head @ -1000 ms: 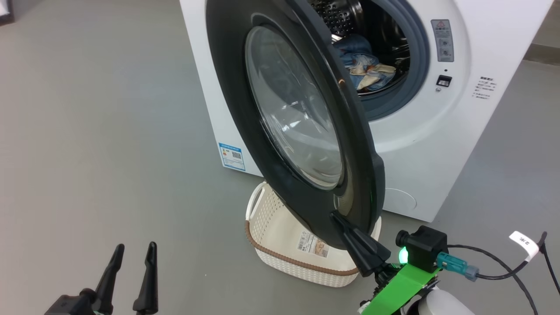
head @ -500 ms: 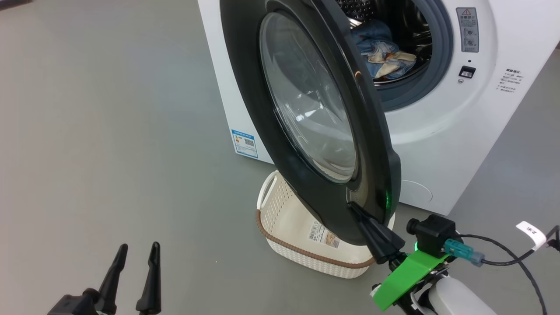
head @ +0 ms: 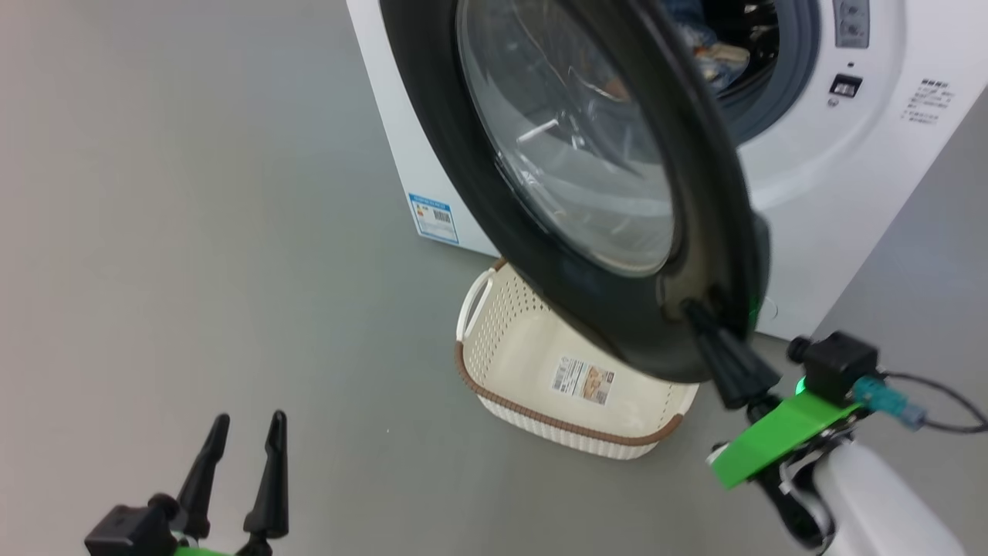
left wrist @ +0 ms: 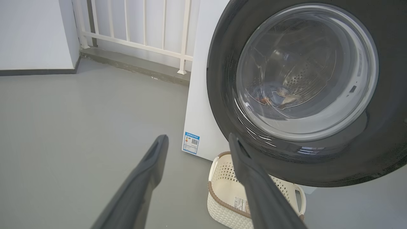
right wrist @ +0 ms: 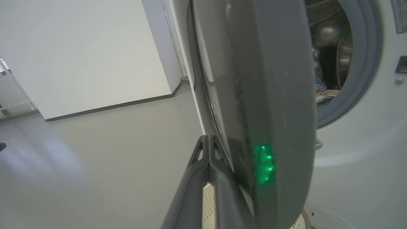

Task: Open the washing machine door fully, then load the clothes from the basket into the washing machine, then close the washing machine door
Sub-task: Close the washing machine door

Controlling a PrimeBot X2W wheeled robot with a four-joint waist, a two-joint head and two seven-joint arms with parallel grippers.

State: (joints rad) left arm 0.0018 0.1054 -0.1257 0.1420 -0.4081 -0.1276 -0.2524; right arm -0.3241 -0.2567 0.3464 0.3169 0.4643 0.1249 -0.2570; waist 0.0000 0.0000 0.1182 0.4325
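Currently, right dark fingers (head: 729, 361), pressed together, touch the lower rim of the large round glossy black washing machine door (head: 571, 139); left fingers (head: 272, 483) hover spread.

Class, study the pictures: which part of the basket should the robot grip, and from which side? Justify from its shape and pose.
Grip the white loop handle at the basket end facing open floor, coming from the robot's left. The door overhangs the other end, and the thin loop probably suits a two-finger tool.
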